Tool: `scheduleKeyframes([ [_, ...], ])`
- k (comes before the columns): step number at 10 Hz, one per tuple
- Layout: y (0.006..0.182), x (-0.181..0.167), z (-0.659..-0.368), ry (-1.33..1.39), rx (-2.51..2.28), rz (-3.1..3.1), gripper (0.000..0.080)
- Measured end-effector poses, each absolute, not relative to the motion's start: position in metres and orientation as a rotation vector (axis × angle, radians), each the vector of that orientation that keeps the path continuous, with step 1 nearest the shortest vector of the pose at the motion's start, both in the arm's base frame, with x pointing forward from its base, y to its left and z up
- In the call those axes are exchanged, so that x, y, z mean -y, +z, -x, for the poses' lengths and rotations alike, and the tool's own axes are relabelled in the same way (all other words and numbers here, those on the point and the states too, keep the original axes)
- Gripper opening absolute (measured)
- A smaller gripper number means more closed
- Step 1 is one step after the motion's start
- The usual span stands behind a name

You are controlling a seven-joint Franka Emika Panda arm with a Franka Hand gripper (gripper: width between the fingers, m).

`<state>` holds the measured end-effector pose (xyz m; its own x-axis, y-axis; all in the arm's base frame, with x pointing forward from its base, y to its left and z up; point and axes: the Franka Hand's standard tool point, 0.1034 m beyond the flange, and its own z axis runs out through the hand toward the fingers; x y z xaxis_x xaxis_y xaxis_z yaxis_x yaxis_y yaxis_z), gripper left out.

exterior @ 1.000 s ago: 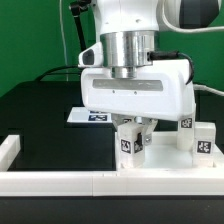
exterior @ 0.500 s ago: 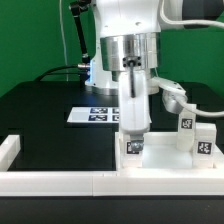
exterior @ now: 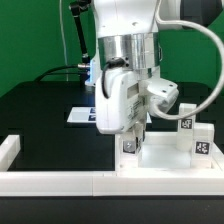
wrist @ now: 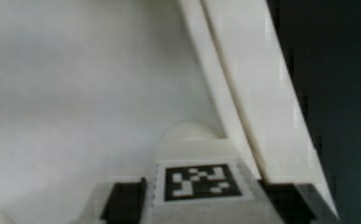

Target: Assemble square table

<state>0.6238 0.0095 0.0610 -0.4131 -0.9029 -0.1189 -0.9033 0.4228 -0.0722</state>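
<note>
Gripper: the gripper [exterior: 132,134] points straight down at the near edge of the black tabletop [exterior: 40,115]; its fingers [wrist: 120,200] sit close on either side of a tagged leg block [wrist: 202,178], and they look closed on it.
Leg block: it stands upright on the white square slab [exterior: 165,155], its tag [exterior: 129,146] facing the camera just below the hand.
Other legs: two more leg blocks [exterior: 202,140] stand at the exterior view's right.
Slab: it lies against the low white border wall [exterior: 60,181], which runs along the front.
Marker board: the marker board [exterior: 82,114] lies flat behind the arm, partly hidden.
</note>
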Motion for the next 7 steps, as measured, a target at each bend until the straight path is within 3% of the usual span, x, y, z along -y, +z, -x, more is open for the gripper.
scheduleKeyframes([
  [5, 0.0606, -0.0084, -0.6216, -0.001, -2.584, 1.548, 0.03],
  [6, 0.0605, -0.0085, -0.6216, -0.001, -2.584, 1.549, 0.0522],
  [7, 0.0605, -0.0089, -0.6216, -0.002, -2.579, 1.556, 0.061],
])
